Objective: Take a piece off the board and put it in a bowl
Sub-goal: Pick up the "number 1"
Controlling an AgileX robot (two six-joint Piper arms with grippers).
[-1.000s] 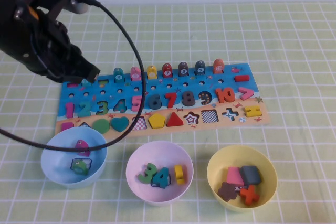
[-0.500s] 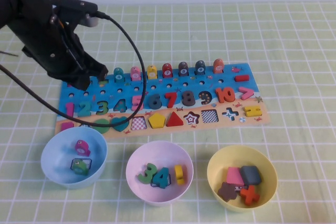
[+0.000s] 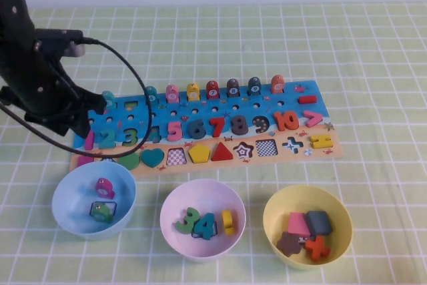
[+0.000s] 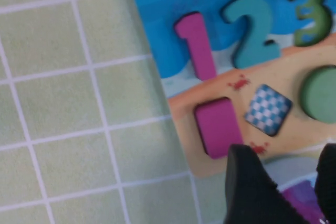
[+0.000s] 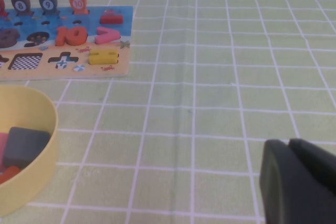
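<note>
Three bowls, one piece: where is it right now? (Mia)

It's still in its slot on the board. In the left wrist view the piece (image 4: 302,208) shows as a magenta bar to the left of the two dark fingers (image 4: 247,187). The hand hangs over the lower-left corner of the board (image 3: 273,158), at the left of the high view. (Jon)

So the blue bowl (image 3: 63,198) is the nearest one. (Mia)

Yes, and the wrong one. The piece belongs in the lilac bowl (image 3: 203,188), at the bottom centre of the frame, but first the hand needs to come down to the left end of the board. (Jon)

Any hazards? (Mia)

The cable (image 3: 150,98) loops across the numbers. A slow, level sweep should keep it from dragging loose pieces. With the piece gripped, I'd centre the hand over the lilac bowl and lower it close, because a flat bar dropped from high up may bounce off the pieces already inside. (Jon)

And the right hand (image 5: 299,182)? (Mia)

Its fingers are pressed together, and it sits parked over bare worktop (image 5: 210,51), well apart from the board. (Jon)
</note>
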